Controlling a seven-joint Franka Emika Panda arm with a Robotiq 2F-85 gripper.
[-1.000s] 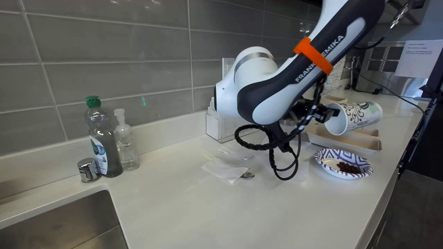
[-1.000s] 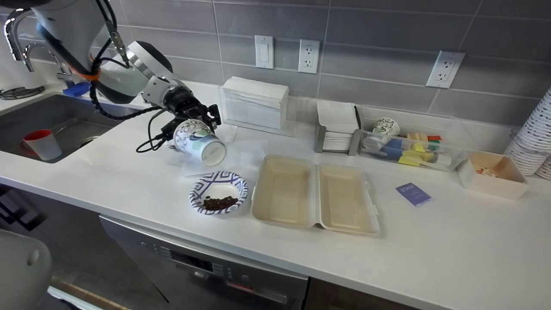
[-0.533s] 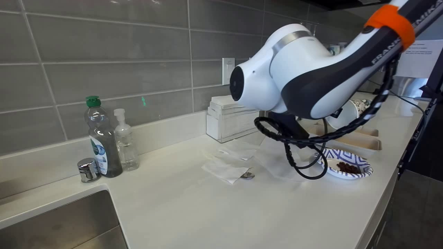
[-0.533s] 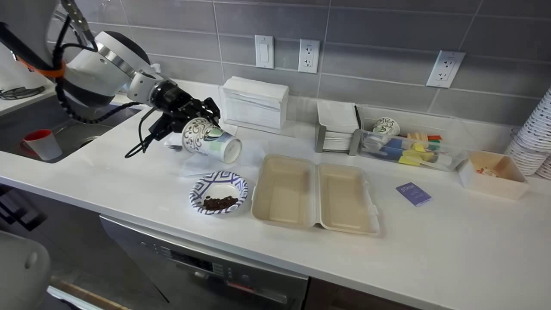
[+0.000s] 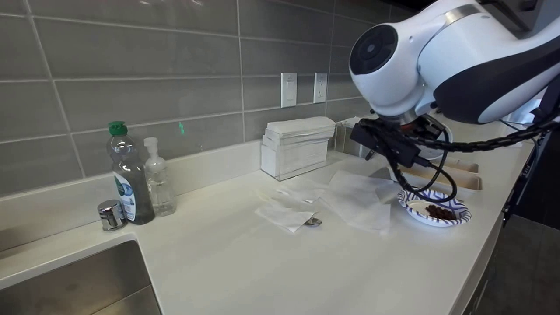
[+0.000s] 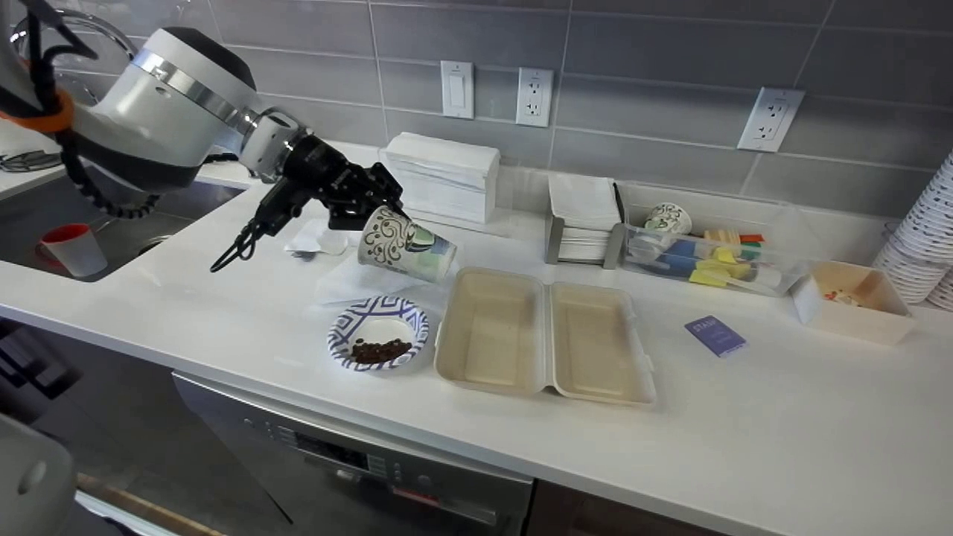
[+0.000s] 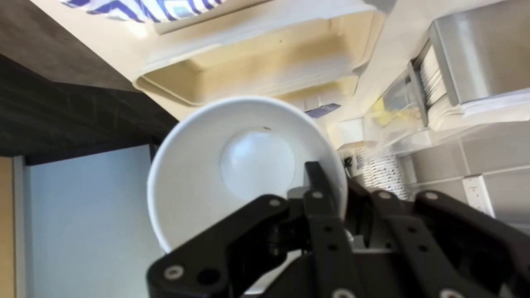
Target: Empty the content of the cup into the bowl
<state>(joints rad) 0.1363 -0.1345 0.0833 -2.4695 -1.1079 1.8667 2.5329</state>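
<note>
Across an exterior view, the white-and-black robot arm (image 6: 179, 112) takes up the far left; over the last second its wrist has swung further right. Next comes the shallow, round, blue-patterned white paper bowl (image 6: 344, 327), unmoved; the small dark brown pieces (image 6: 380, 351) heaped in it look no greater in number than a second ago, so the pour has probably ended. Higher and beyond it, the black two-finger gripper (image 7: 336, 186), clearest in the wrist view, is clamped across the wall of the dark-scrolled, tapered white paper cup (image 6: 408, 246), one finger inside the rim and one outside. The cup hangs in the air nearly on its side: its base, which faced the camera a second ago, now points right and a little down, with the mouth turned back toward the arm. Looking in, the wrist view shows bare white apart from one small dark speck (image 7: 267, 128). At the right, the open tan two-part rectangular tray (image 6: 491, 335) has stayed put, with the cup's base now nearer its back corner. The emptying looks done or nearly so, leaving the cup to be righted and set down.
</note>
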